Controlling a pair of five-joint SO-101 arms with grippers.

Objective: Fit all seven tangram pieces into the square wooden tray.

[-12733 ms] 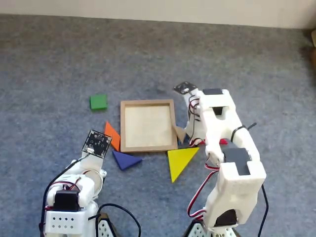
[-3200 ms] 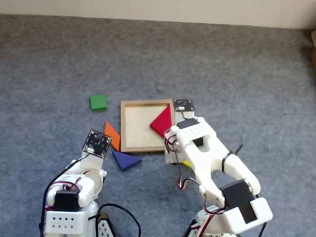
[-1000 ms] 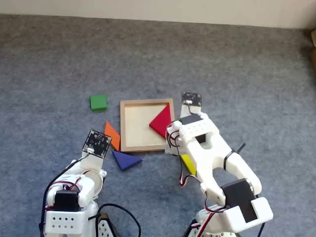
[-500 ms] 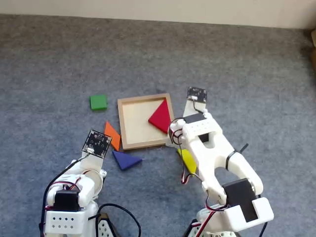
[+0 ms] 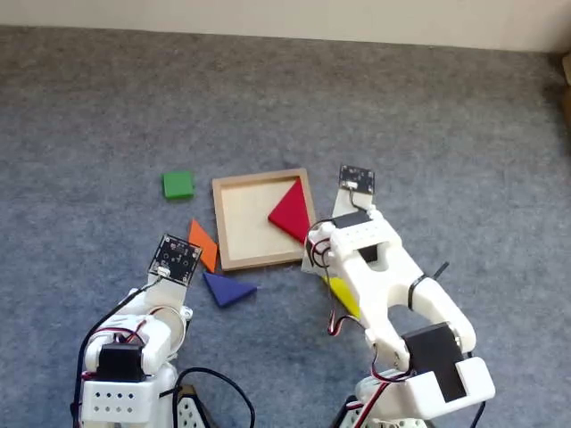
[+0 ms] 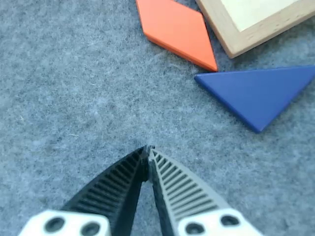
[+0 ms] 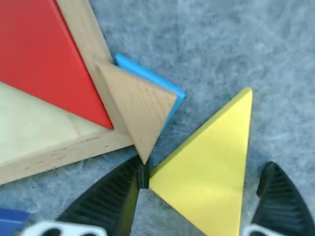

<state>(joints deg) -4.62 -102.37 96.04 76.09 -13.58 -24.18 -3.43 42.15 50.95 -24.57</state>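
Observation:
The square wooden tray (image 5: 219, 223) lies slightly turned mid-table with a red triangle (image 5: 290, 212) in its right part. In the right wrist view, my right gripper (image 7: 205, 171) is open and straddles the yellow triangle (image 7: 209, 172); one fingertip touches its corner. A wooden triangle (image 7: 135, 105) leans over the tray rim (image 7: 86, 29) beside the red triangle (image 7: 44, 54), on top of a light blue piece (image 7: 152, 78). My left gripper (image 6: 147, 150) is shut and holds nothing, just short of the orange parallelogram (image 6: 174, 29) and the blue triangle (image 6: 261, 93).
A green square (image 5: 178, 185) lies apart, left of the tray's far corner. Orange parallelogram (image 5: 202, 245) and blue triangle (image 5: 229, 288) sit by the tray's near left corner. The right arm (image 5: 366, 254) covers the carpet right of the tray.
Since the oldest frame the red triangle has come to lie in the tray. Earlier the tray shifted away and turned a little as the right arm moved. The left arm stayed still.

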